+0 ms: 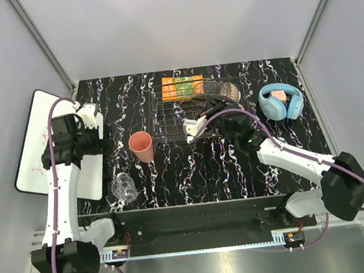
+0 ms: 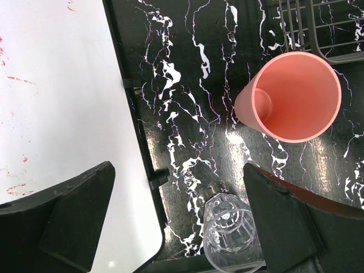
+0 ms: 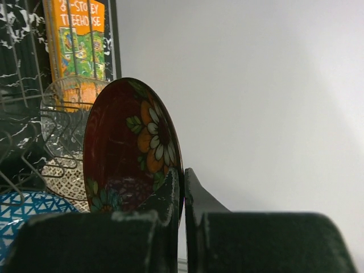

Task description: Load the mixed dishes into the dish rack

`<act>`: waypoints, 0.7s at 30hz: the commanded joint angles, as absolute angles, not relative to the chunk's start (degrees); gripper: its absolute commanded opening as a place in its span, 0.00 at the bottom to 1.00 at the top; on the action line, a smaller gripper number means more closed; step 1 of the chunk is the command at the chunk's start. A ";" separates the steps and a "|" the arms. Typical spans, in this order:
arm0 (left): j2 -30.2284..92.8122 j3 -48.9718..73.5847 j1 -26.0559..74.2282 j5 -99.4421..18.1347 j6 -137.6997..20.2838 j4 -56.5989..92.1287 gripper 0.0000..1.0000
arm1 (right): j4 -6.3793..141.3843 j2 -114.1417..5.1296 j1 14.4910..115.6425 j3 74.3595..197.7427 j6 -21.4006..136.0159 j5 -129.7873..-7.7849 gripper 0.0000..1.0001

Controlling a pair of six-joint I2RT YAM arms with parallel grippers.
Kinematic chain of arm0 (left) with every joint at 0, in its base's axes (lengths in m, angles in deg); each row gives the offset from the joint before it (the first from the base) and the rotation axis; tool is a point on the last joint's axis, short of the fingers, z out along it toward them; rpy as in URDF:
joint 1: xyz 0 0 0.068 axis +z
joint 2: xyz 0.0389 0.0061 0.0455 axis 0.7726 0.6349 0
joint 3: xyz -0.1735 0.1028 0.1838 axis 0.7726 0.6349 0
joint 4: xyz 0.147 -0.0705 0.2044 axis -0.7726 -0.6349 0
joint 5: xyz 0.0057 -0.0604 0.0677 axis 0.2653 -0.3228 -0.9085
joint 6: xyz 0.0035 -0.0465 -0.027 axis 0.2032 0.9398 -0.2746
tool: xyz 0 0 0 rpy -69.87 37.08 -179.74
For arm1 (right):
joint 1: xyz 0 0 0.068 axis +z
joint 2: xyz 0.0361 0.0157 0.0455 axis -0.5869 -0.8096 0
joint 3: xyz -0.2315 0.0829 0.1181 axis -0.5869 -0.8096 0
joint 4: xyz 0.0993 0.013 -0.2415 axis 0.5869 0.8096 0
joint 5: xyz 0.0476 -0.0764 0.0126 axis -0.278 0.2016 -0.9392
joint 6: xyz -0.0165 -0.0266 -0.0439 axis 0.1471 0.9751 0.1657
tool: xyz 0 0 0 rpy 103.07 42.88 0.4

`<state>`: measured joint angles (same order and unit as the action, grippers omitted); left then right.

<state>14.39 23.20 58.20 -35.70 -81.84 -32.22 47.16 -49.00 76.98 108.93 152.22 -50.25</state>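
— Where was the red floral bowl [image 3: 128, 148]?

— In the right gripper [image 3: 183, 181]; it stood on edge, rising straight up from the fingertips; the two fingers [image 3: 168, 196] were clamped on its rim with only the rim's thickness between them; its flowered face was turned to the left of the wrist view.

— And the dish rack?

— The dish rack [image 3: 17, 108] lay beyond the gripper and to its left; whether the held bowl touched the wires, I could not tell; past the bowl, among the wires, sat the clear bowl [image 3: 65, 99]; below that came the small beige patterned bowl [image 3: 62, 176], and the blue patterned bowl [image 3: 28, 210] was nearest the gripper, low on the left; the orange-green box [image 3: 77, 40] stood farthest off, behind the rack.

— The other arm?

— The left gripper [image 2: 179, 170] hung wide open with nothing between its fingers; the small clear glass cup [image 2: 230, 239] stood below it, close to the right finger; the pink cup [image 2: 293, 94] stood upright ahead and to the right, apart from the glass and just beside the rack's corner; the flat white board [image 2: 51, 102] lay under the left finger.

— Anything else?

— The light-blue headphones [image 1: 281, 102] lay to the right of the right gripper, well apart.
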 commanded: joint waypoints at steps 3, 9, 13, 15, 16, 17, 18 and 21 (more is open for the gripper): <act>13.81 22.16 58.58 -36.08 -81.63 -29.60 0.99 | 47.04 -47.08 77.86 107.88 153.68 -50.77 0.00; 14.25 21.55 58.50 -35.82 -81.45 -29.60 0.99 | 47.92 -48.31 77.86 107.18 153.33 -51.21 0.00; 14.42 21.46 58.58 -35.91 -81.62 -29.69 0.99 | 47.84 -49.27 77.60 106.47 152.89 -51.48 0.00; 14.42 21.37 58.58 -35.91 -81.54 -29.60 0.99 | 47.75 -49.89 77.51 106.21 152.37 -51.91 0.00; 14.42 21.37 58.58 -35.91 -81.62 -29.60 0.99 | 47.57 -50.15 77.60 106.12 152.19 -52.09 0.00; 14.51 21.37 58.58 -35.99 -81.63 -29.60 0.99 | 47.14 -50.85 77.60 106.03 152.01 -52.27 0.00; 14.42 21.37 58.58 -36.00 -81.63 -29.60 0.99 | 47.13 -51.29 77.51 105.95 151.84 -52.62 0.00; 14.60 21.28 58.50 -36.17 -81.62 -29.69 0.99 | 46.43 -52.87 77.42 105.42 150.87 -53.15 0.00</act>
<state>14.50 23.18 58.20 -35.70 -81.86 -32.22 51.99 -51.99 77.37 105.39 151.12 -51.98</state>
